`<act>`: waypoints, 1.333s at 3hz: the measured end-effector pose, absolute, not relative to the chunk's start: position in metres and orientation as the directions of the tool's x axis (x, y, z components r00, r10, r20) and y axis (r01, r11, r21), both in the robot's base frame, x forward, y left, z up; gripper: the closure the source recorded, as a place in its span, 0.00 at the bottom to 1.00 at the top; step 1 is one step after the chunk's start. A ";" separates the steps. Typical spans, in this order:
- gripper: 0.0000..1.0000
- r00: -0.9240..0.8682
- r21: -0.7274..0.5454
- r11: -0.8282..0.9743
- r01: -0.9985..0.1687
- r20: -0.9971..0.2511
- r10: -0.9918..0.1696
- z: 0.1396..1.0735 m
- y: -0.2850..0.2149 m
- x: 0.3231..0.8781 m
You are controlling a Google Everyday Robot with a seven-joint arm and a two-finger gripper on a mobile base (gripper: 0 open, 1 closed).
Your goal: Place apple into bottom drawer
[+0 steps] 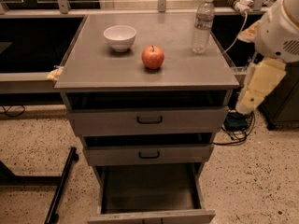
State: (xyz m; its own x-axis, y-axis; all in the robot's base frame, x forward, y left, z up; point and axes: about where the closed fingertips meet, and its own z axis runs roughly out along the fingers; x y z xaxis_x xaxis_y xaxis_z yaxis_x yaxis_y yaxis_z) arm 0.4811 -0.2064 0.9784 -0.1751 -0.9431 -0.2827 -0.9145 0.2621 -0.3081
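The red apple (153, 57) sits on the grey table (93, 64), near the middle. A white bowl (120, 37) is behind the apple and a little to the left. A water bottle (203, 25) stands behind the apple, to the right. Far below the apple, the bottom drawer (149, 190) is pulled out and looks dark inside. The end effector (247, 101) hangs well to the right of the apple, off the side of the table and higher up. It is open. It holds nothing.
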 end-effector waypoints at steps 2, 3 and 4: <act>0.00 -0.067 -0.355 0.257 -0.899 -0.467 -0.882 0.973 -0.175 0.607; 0.00 -0.033 -0.346 0.264 -0.900 -0.551 -0.834 0.960 -0.159 0.660; 0.00 -0.021 -0.317 0.264 -0.911 -0.602 -0.798 0.939 -0.139 0.697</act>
State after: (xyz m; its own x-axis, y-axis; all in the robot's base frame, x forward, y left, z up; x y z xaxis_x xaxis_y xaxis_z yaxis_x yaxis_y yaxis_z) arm 0.6971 -0.1390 0.9386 -0.0212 -0.7982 -0.6020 -0.9109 0.2636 -0.3175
